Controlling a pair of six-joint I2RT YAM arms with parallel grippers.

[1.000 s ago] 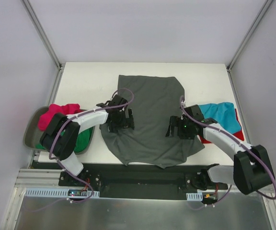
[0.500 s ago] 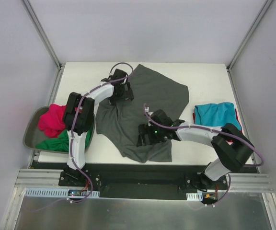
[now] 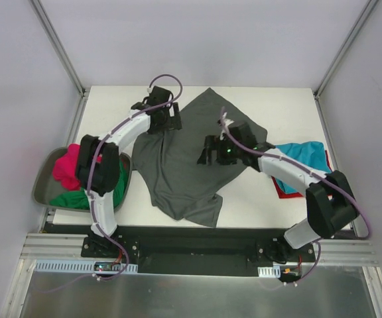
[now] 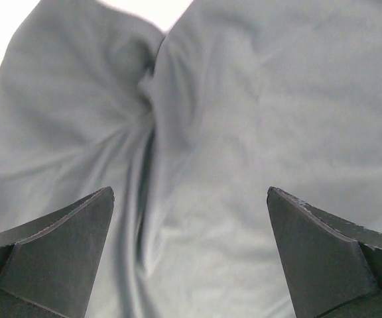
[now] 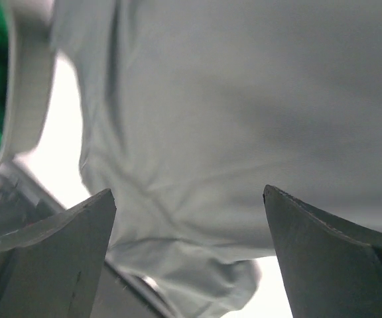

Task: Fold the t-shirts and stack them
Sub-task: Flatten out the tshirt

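White table [image 3: 111,109] between pale grey walls [image 3: 18,79]; dark grey t-shirt [image 3: 184,169] rumpled across its middle, teal shirt [image 3: 304,154] over red shirt [image 3: 284,193] at right edge, pink shirt [image 3: 65,169] and green shirt [image 3: 71,199] in tray [image 3: 40,189] at left; left gripper [image 3: 166,126] and right gripper [image 3: 208,152] both spread wide, empty, over the grey cloth, the right one farther back than a moment ago.

white table [image 3: 290,109], pale grey walls [image 3: 197,40], metal corner posts [image 3: 58,45]

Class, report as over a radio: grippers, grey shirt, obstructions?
Left gripper open above grey shirt. Right gripper open above it too. Shirt spread, rumpled, unfolded. No obstruction seen.
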